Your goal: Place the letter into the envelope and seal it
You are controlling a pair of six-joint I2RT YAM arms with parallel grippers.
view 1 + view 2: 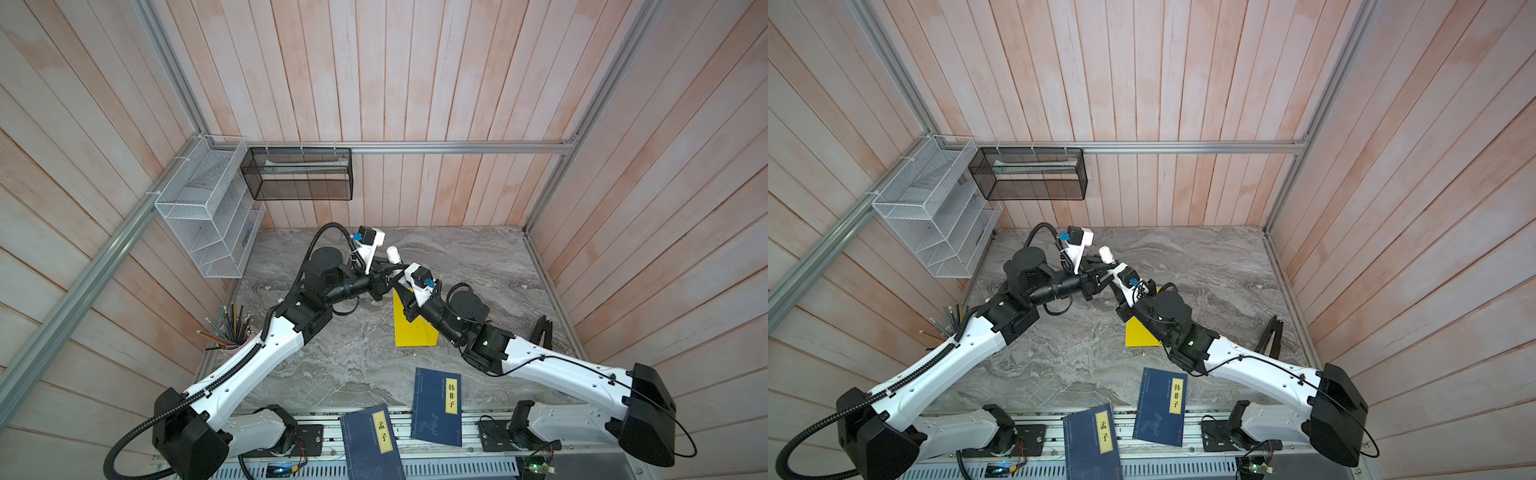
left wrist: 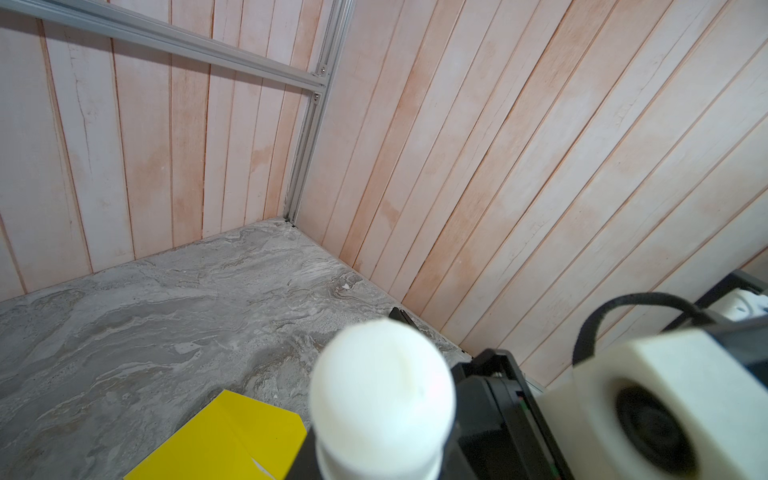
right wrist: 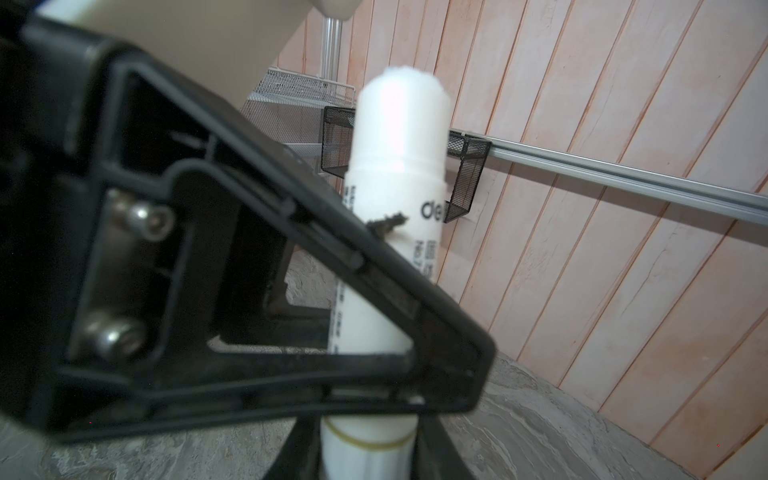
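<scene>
Your left gripper (image 1: pixel 385 280) and right gripper (image 3: pixel 368 453) both held one white glue stick (image 1: pixel 392 253) above the yellow envelope (image 1: pixel 409 332).
The left gripper was pinched onto the middle of the stick. The right gripper was closed snug round its bottom end. The stick's white tip poked out past them both. The envelope lay flat on the grey table (image 1: pixel 478 257), partly under your right arm, with its far end below the two grippers. The blue books (image 1: pixel 436 409) lay well apart from it, by the front edge.
</scene>
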